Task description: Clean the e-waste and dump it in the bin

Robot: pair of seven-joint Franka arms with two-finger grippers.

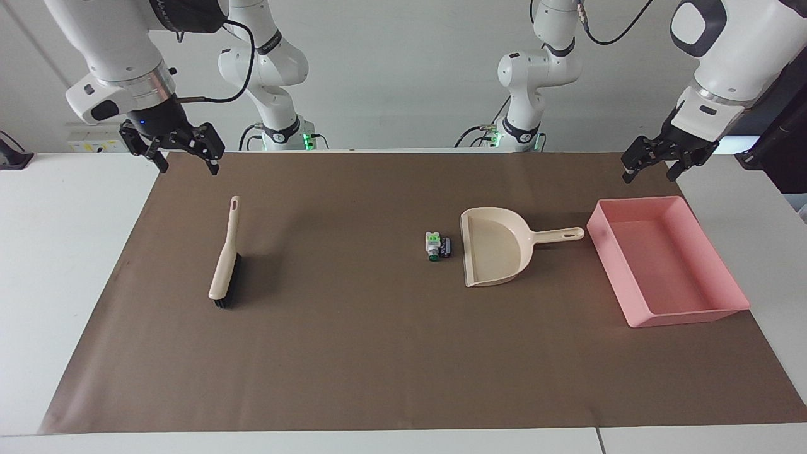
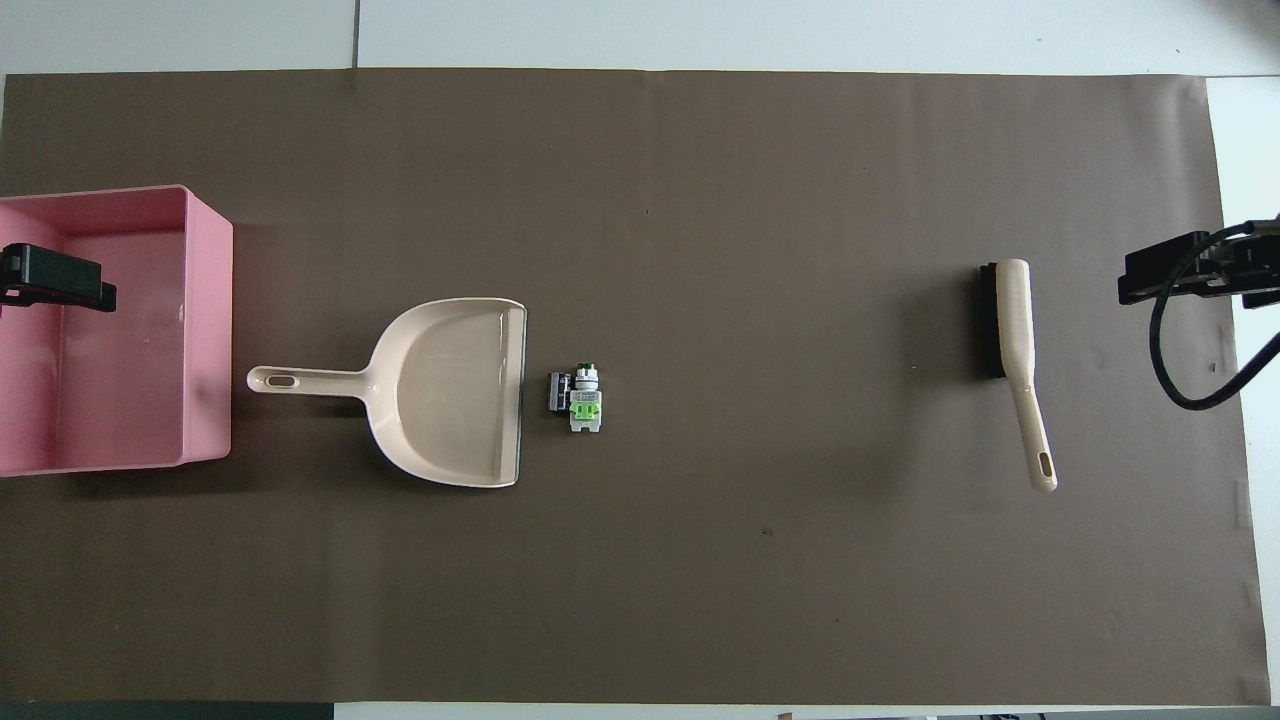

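Both arms wait raised about midway between the surface's near and far edges: the right hand [image 1: 183,151] hangs with its fingers spread and empty over the right arm's end, and the left hand [image 1: 656,161] hangs likewise open and empty over the left arm's end, high above the inside of the bin [image 1: 731,302]. Roughly along the middle of the brown mat [image 1: 378,378], the things lie in a row across the surface. The brush [image 1: 225,261] lies toward the right arm's end, its long axis running near to far with the handle pointing at the robots, so the right hand is the nearer one and hangs level with the bristle end. The e-waste [image 1: 439,246], a white-and-green piece touching a dark one, sits near the middle, just beside the open lip of the dustpan [image 1: 495,252]. The dustpan's handle points along the surface toward the pink bin at the left arm's end, which suits the left hand. Nothing has been swept yet, and the bin looks empty.
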